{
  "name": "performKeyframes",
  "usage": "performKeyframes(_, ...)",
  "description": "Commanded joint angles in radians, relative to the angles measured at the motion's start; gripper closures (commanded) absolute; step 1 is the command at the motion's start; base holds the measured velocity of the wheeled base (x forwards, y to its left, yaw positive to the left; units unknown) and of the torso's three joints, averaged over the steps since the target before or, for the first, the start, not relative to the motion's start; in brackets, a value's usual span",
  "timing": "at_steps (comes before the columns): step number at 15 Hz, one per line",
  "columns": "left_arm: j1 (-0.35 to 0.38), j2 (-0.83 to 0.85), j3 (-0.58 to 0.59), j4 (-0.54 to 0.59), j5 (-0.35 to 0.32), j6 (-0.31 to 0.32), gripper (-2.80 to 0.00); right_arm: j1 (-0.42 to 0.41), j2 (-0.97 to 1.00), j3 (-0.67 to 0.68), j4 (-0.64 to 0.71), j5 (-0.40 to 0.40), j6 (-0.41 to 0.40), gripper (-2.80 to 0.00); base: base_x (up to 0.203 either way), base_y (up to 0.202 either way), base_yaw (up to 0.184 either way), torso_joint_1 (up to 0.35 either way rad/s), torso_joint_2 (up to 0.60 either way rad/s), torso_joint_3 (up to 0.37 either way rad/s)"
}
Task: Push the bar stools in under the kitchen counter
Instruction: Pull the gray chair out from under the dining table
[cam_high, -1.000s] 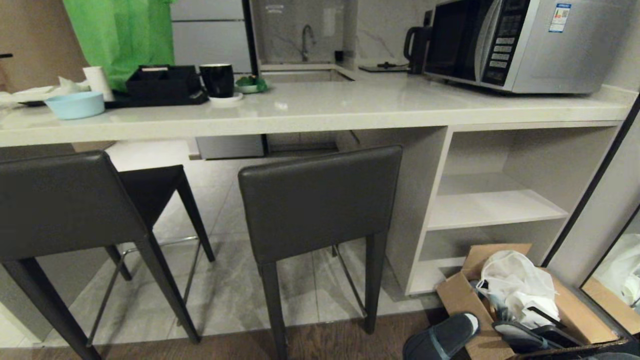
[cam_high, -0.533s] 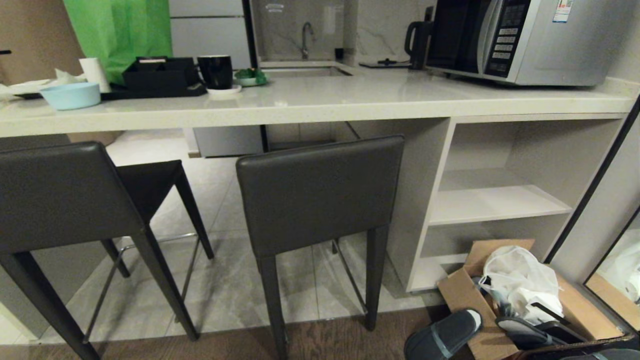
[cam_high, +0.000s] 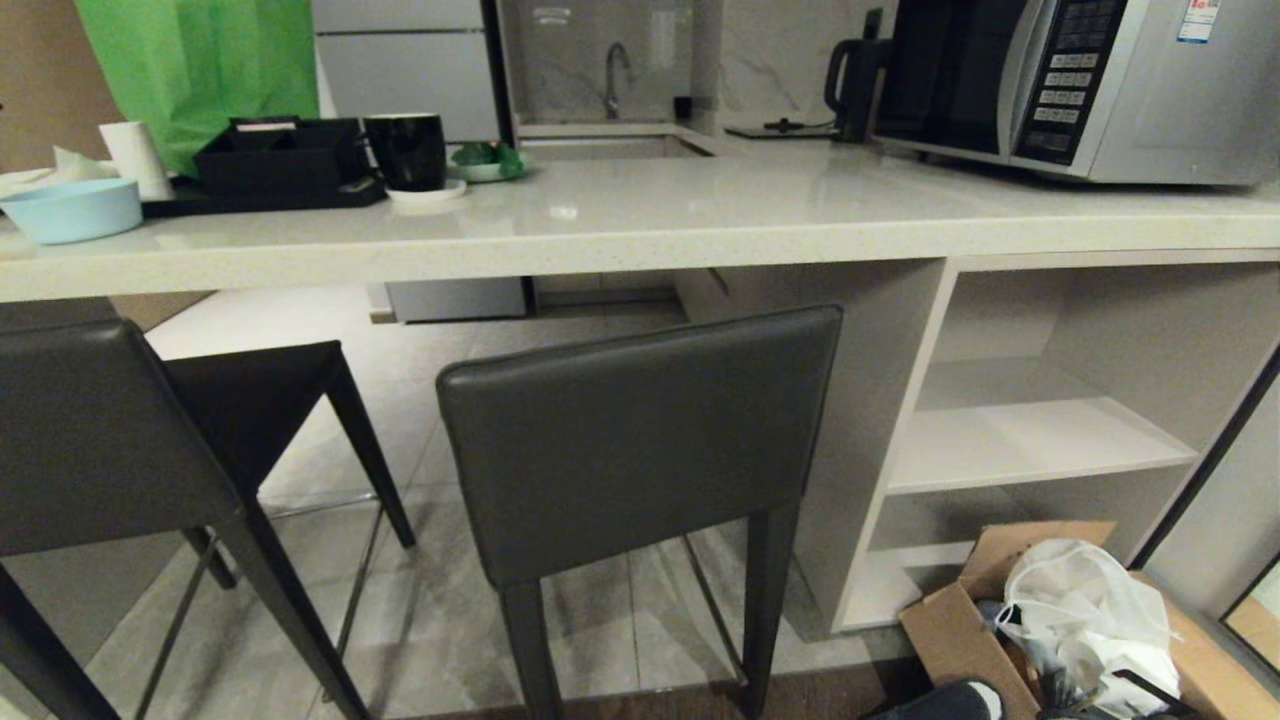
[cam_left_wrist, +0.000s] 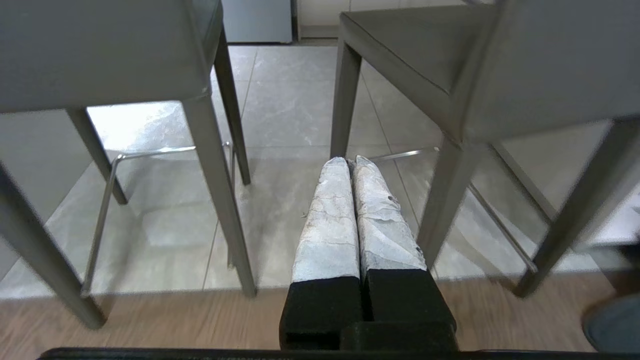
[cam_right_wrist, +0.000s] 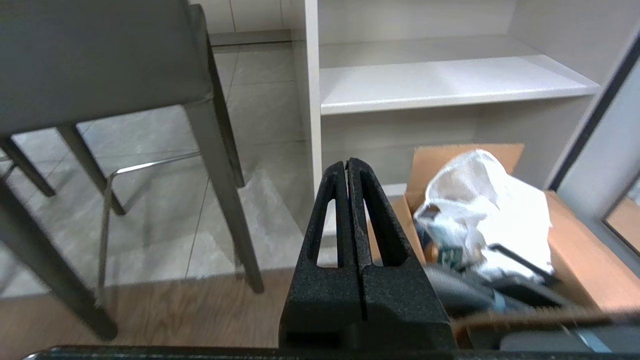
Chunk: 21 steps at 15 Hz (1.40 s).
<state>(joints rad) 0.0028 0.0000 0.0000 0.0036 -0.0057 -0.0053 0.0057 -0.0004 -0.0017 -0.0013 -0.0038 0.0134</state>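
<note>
No legible text; microwave keypad and sticker too small to read.

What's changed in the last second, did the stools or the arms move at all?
Both grippers and the head view shifted: the camera moved, so the near bar stool looms larger and the microwave sits further right. The stools keep their places by the kitchen counter. Left gripper and right gripper are shut, holding nothing.

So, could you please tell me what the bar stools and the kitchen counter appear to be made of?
The bar stools look upholstered in dark grey leather or a leather-like material: smooth, faintly sheened, with a seamed edge. Their footrests seem polished metal, thin and shiny. The kitchen counter looks like glossy off-white stone or composite: speckled, reflecting light.
</note>
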Motion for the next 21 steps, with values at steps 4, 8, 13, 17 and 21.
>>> performKeyframes(4, 0.000, -0.002, 0.005, -0.001, 0.000, -0.001, 0.00, 0.000, 0.000, 0.000, 0.000, -0.001, 0.000, 0.00, 0.194, 0.000, 0.001, 0.000, 0.00, 0.005)
performKeyframes(8, 0.000, -0.002, 0.005, -0.001, 0.000, -0.001, 0.00, 0.000, 0.000, 0.000, -0.002, 0.002, -0.007, 0.00, 0.100, 0.000, 0.000, 0.004, 0.00, 0.004)
performKeyframes(13, 0.000, -0.002, 0.005, -0.001, 0.000, -0.001, 0.00, 0.000, 0.000, 0.001, 0.001, 0.004, -0.023, 0.00, 0.000, 0.000, 0.000, 0.000, 0.00, 0.000)
performKeyframes(17, 0.000, -0.002, 0.005, -0.001, 0.000, -0.001, 0.00, 0.000, 0.000, 0.000, 0.001, 0.004, -0.023, 0.00, 0.000, 0.000, 0.000, 0.000, 0.00, 0.000)
performKeyframes(21, 0.000, -0.002, 0.005, -0.001, 0.001, -0.001, 0.00, 0.000, 0.000, 0.001, 0.003, 0.002, -0.021, 0.00, 0.000, 0.000, 0.000, 0.000, 0.00, 0.000)
